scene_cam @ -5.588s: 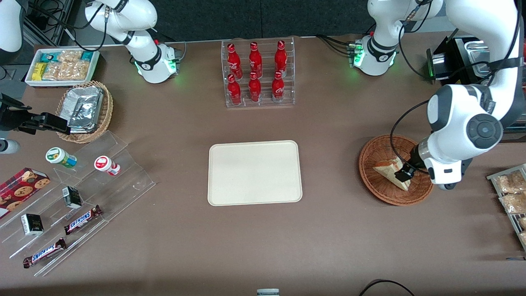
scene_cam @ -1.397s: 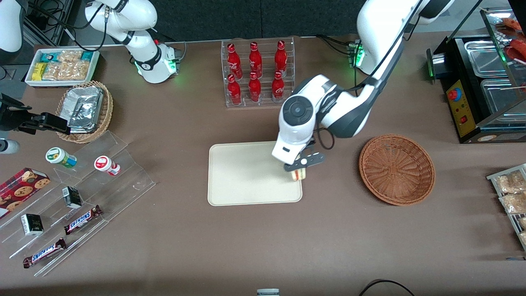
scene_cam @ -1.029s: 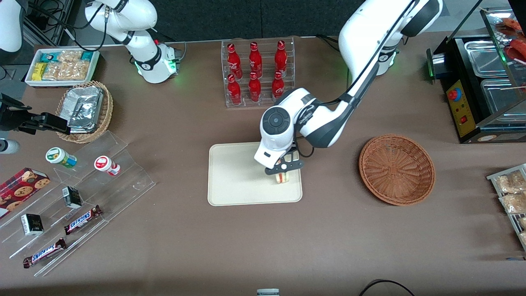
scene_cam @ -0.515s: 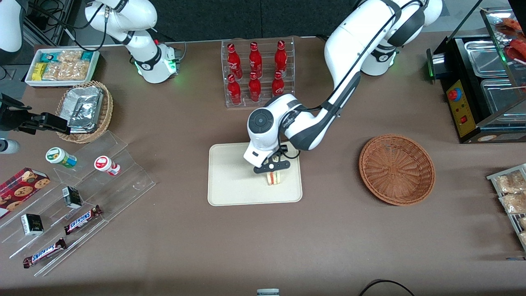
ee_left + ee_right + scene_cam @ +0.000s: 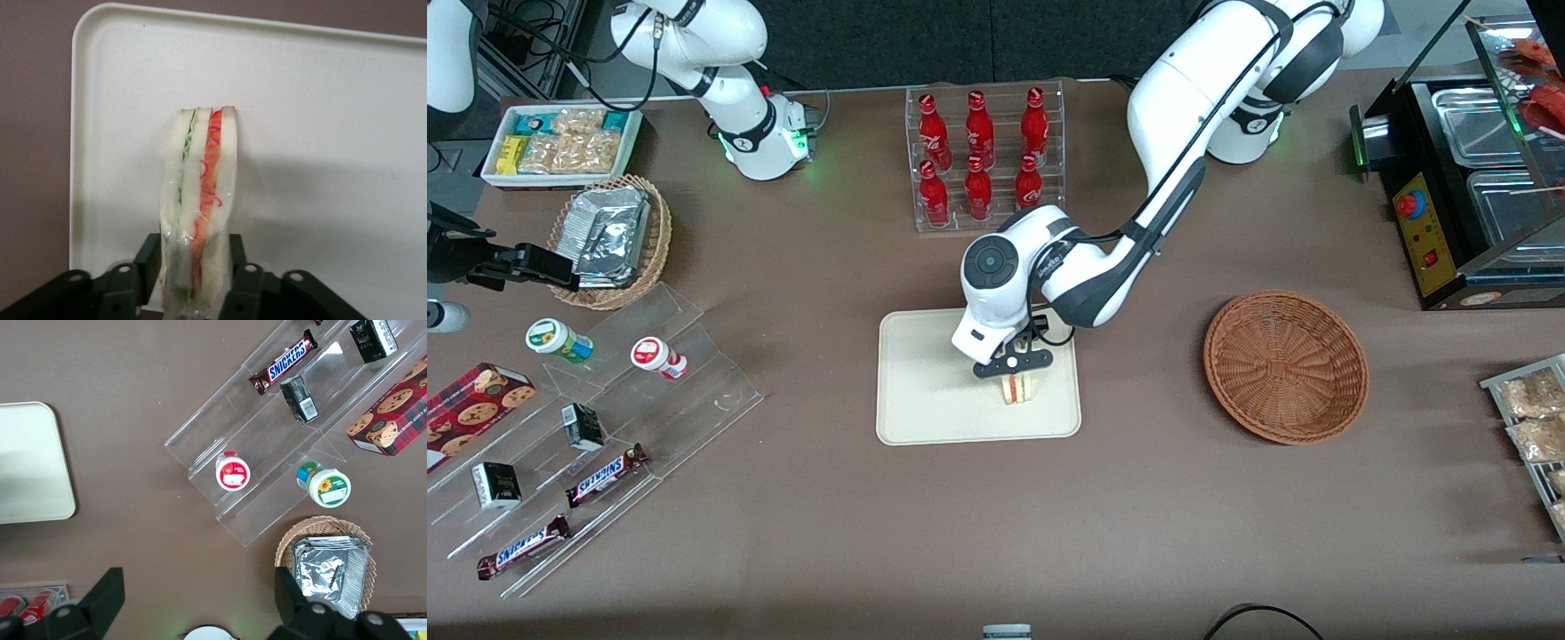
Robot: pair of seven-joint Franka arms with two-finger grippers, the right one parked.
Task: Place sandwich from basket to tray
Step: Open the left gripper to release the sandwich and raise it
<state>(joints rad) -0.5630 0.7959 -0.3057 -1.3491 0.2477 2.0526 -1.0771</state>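
With the sandwich [image 5: 1017,388] on edge over the tray [image 5: 925,391], the gripper [image 5: 1014,372] has its jaws opening to let go of the two bread faces, one finger [image 5: 148,257] on each side, filling stripes showing along the cut edge. In the wrist view the wedge is wrapped in clear film and sits over the cream tray floor near one rounded corner; can't tell if its lower tip is actually touching the tray or just hanging over it.

Container rundown: the reddish-brown basket [image 5: 1286,365] toward the working arm's end of the table [image 5: 1138,516] has nothing in it, just bare wicker. The tray has no item but the sandwich. Farther from the camera, a clear rack [image 5: 984,160] holds six red bottles in two rows. Toward the parked arm's end, a tan wicker basket [image 5: 655,256] holds silver foil packets, a white bin [image 5: 560,147] holds snack packs, and clear stepped shelves [image 5: 605,427] carry candy bars, small boxes and two little tubs.
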